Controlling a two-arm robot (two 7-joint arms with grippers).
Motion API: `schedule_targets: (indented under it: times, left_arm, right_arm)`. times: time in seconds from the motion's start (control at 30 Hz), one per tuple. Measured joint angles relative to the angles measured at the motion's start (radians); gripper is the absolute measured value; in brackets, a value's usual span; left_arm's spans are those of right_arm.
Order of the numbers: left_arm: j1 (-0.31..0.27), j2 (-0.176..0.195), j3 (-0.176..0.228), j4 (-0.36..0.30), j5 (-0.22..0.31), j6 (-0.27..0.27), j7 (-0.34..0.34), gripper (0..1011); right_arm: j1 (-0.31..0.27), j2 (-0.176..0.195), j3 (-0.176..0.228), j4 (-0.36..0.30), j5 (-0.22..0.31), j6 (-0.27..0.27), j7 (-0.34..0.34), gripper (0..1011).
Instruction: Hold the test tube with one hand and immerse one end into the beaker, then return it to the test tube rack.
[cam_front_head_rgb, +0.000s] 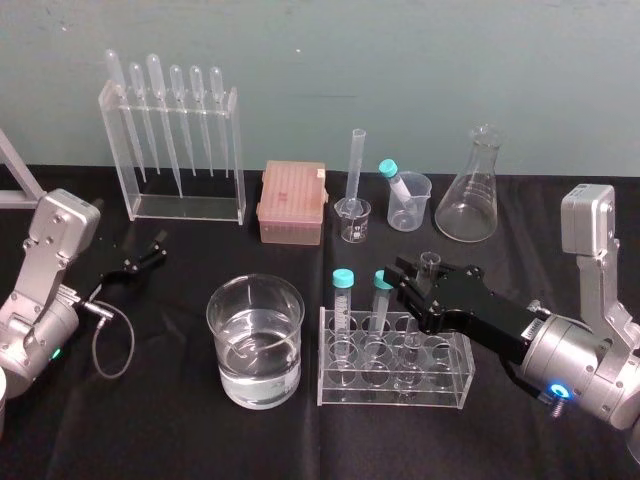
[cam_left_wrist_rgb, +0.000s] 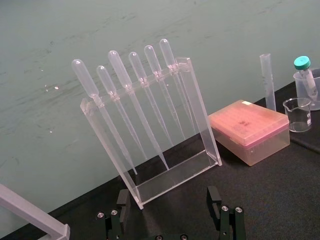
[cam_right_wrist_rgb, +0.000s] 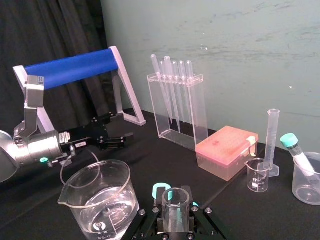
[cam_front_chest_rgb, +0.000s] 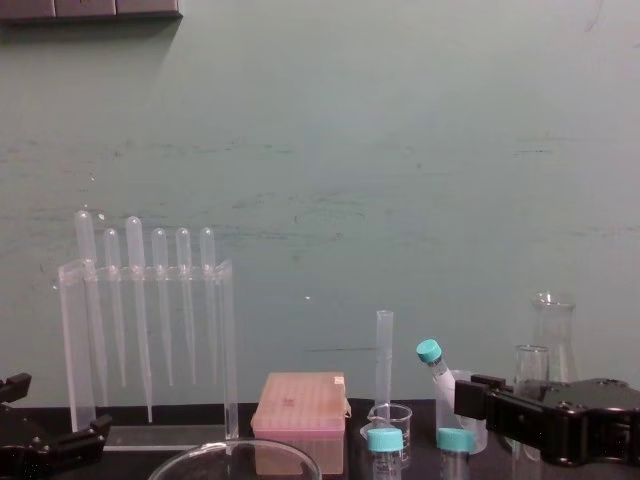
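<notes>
Black tabletop and a plain teal wall frame your work. The test tube (cam_front_head_rgb: 430, 262) stands upright in the right end of the clear test tube rack (cam_front_head_rgb: 440, 388), its open rim well above the rack's top plate. Your right gripper (cam_front_head_rgb: 430, 282) has its fingers (cam_right_wrist_rgb: 158, 212) pressed to the tube's sides just under the rim, pinching it.

Judge the tube light, stiff, smooth and brittle. Thin glass will slip under a loose hold and crack under a hard one, so grip gently on the upper wall, clear of the lip, and lift straight up so it cannot bind in the rack's hole. Two turquoise-capped tubes (cam_front_head_rgb: 343, 290) stand just beside it on the left, so keep the fingers off them.

The beaker (cam_front_head_rgb: 254, 281), partly filled with clear liquid, sits near the rack's left side. Your left gripper (cam_front_head_rgb: 148, 256) rests parked at the far left, fingers spread apart. Along the wall stand a pipette stand (cam_front_head_rgb: 180, 150), a pink tip box (cam_front_head_rgb: 292, 203) and a conical flask (cam_front_head_rgb: 475, 190), well apart from your path.
</notes>
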Motion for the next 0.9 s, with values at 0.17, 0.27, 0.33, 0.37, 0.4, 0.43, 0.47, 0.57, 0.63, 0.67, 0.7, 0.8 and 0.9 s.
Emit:
schedule_targets:
  times: [0.17, 0.27, 0.33, 0.37, 0.4, 0.43, 0.47, 0.57, 0.63, 0.67, 0.7, 0.8, 0.9]
  left_arm:
    - [0.0, 0.0, 0.0, 0.0, 0.0, 0.0, 0.0, 1000]
    - [0.0, 0.0, 0.0, 0.0, 0.0, 0.0, 0.0, 1000]
    - [0.0, 0.0, 0.0, 0.0, 0.0, 0.0, 0.0, 1000]
    - [0.0, 0.0, 0.0, 0.0, 0.0, 0.0, 0.0, 1000]
    - [0.0, 0.0, 0.0, 0.0, 0.0, 0.0, 0.0, 1000]
    - [0.0, 0.0, 0.0, 0.0, 0.0, 0.0, 0.0, 1000]
    - [0.0, 0.0, 0.0, 0.0, 0.0, 0.0, 0.0, 1000]
    - [0.0, 0.0, 0.0, 0.0, 0.0, 0.0, 0.0, 1000]
    - [0.0, 0.0, 0.0, 0.0, 0.0, 0.0, 0.0, 1000]
    - [0.0, 0.0, 0.0, 0.0, 0.0, 0.0, 0.0, 1000]
    - [0.0, 0.0, 0.0, 0.0, 0.0, 0.0, 0.0, 1000]
    - [0.0, 0.0, 0.0, 0.0, 0.0, 0.0, 0.0, 1000]
    - [0.0, 0.0, 0.0, 0.0, 0.0, 0.0, 0.0, 1000]
  right_arm:
    - [-0.001, 0.0, 0.001, -0.002, 0.0, -0.001, 0.0, 190]
    - [-0.002, 0.001, 0.002, -0.003, -0.001, -0.001, 0.0, 189]
    - [-0.002, 0.001, 0.002, -0.003, -0.001, -0.001, 0.0, 198]
    - [-0.002, 0.001, 0.002, -0.003, -0.001, -0.001, 0.0, 233]
    - [-0.002, 0.001, 0.002, -0.004, -0.001, -0.001, 0.0, 269]
    - [-0.003, 0.001, 0.002, -0.004, -0.001, -0.001, -0.001, 285]
    - [-0.003, 0.001, 0.002, -0.004, -0.001, -0.001, -0.001, 302]
    - [-0.003, 0.001, 0.003, -0.004, -0.001, -0.002, -0.001, 398]
    - [-0.003, 0.001, 0.003, -0.004, -0.001, -0.002, -0.001, 477]
    - [-0.003, 0.001, 0.003, -0.005, -0.001, -0.002, -0.001, 497]
    - [-0.003, 0.001, 0.003, -0.005, -0.001, -0.002, -0.001, 497]
    - [-0.004, 0.001, 0.004, -0.005, -0.002, -0.003, -0.001, 658]
    - [-0.004, 0.001, 0.004, -0.005, -0.002, -0.003, -0.001, 755]
